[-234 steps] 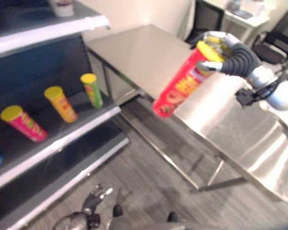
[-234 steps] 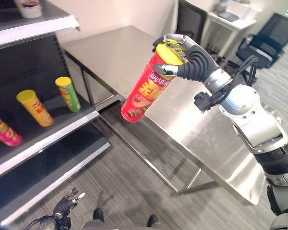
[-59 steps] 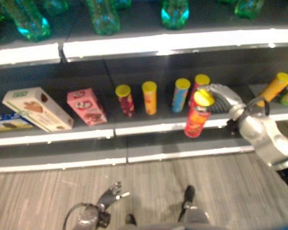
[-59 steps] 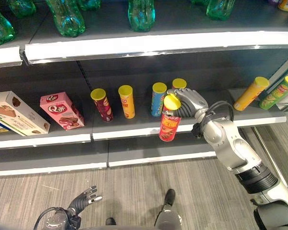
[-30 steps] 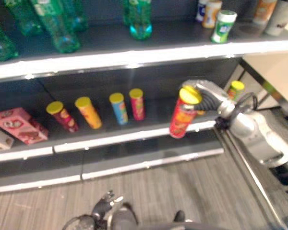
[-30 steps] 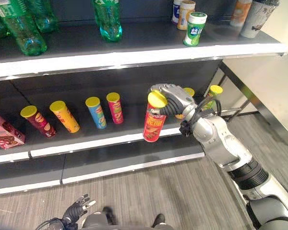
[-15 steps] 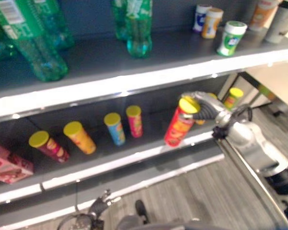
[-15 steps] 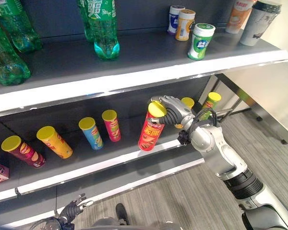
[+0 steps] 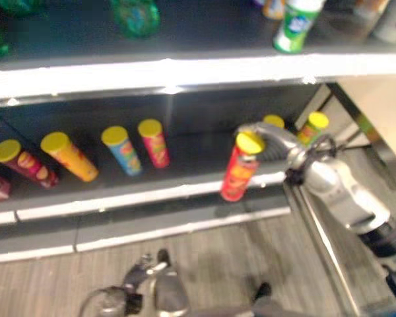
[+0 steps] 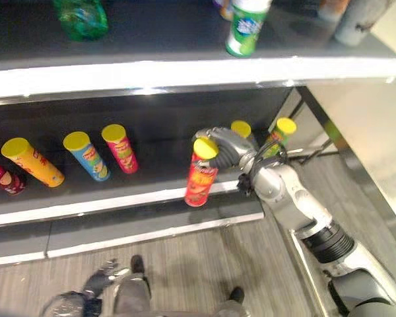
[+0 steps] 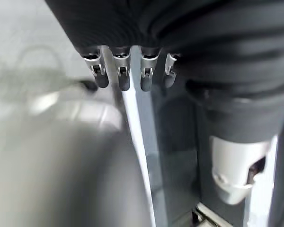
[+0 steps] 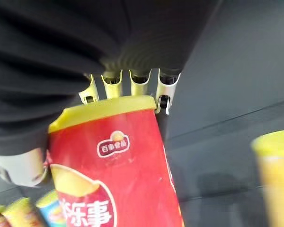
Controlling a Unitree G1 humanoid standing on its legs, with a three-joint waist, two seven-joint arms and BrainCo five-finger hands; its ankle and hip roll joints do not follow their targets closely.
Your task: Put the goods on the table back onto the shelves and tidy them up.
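Note:
A red chip can (image 9: 238, 168) with a yellow lid hangs tilted at the front lip of the lower shelf (image 9: 138, 197). My right hand (image 9: 267, 137) is shut on its top. In the right wrist view the fingers (image 12: 132, 80) curl over the lid of the red can (image 12: 118, 179). The can's base is level with the shelf's white edge. I cannot tell whether it touches. My left hand (image 10: 99, 281) hangs low near the floor. Its fingers (image 11: 123, 75) are relaxed and hold nothing.
The lower shelf holds a pink can (image 9: 153, 142), a blue can (image 9: 121, 150), an orange can (image 9: 69, 156) and a dark red can (image 9: 21, 162). Behind my right hand are an orange can (image 9: 274, 121) and a green can (image 9: 310, 127). A green-and-white tub (image 9: 294, 25) stands on the upper shelf. The steel table (image 9: 383, 112) is at the right.
The camera has tipped downward, so the whole picture has shifted. My right hand still holds the red can in front of the lower shelf, now slightly more upright.

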